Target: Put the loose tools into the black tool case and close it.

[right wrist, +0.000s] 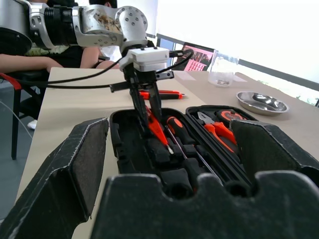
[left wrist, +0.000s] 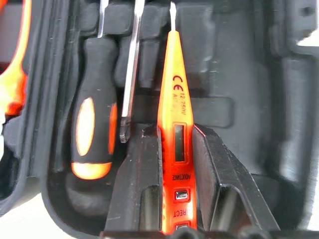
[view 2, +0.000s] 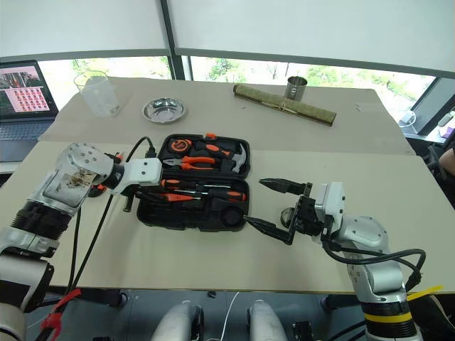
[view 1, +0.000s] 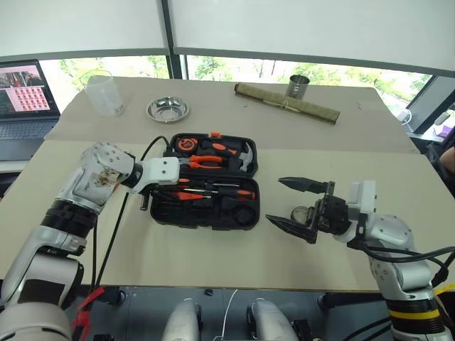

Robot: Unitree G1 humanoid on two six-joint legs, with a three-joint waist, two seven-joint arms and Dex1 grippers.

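Black tool case [view 1: 206, 186] lies open on the counter [view 1: 213, 263], centre-near, lid half toward far side w/ pliers [view 1: 202, 163], hammer [view 1: 244, 158] and tape measure [view 1: 185, 144] seated. L gripper [right wrist: 148, 110] angled down over case's near-left half, jaws clamped on the slim orange tester screwdriver [left wrist: 173, 144] by its butt end, tip pointing along the tray, prob. so shaft lines up w/ its long narrow recess. Tester sits low over the moulding but can't tell if seated or just above it. One orange-black screwdriver [left wrist: 92, 129] already in the slot just beside it; a metal shaft between the two. Another orange tool [right wrist: 160, 94] lies on counter beyond the case's left edge, behind L gripper, prob. the utility knife, not sure. R gripper [view 1: 298, 206] hangs just right of case, level, pointing left at it, jaws wide apart, holding nothing; likely parked clear, ready to steady case or shut lid. Judgement: mid-task, placing tester; remaining tool(s) and lid closing not yet done. Tape roll looks in its round recess [view 1: 244, 213].
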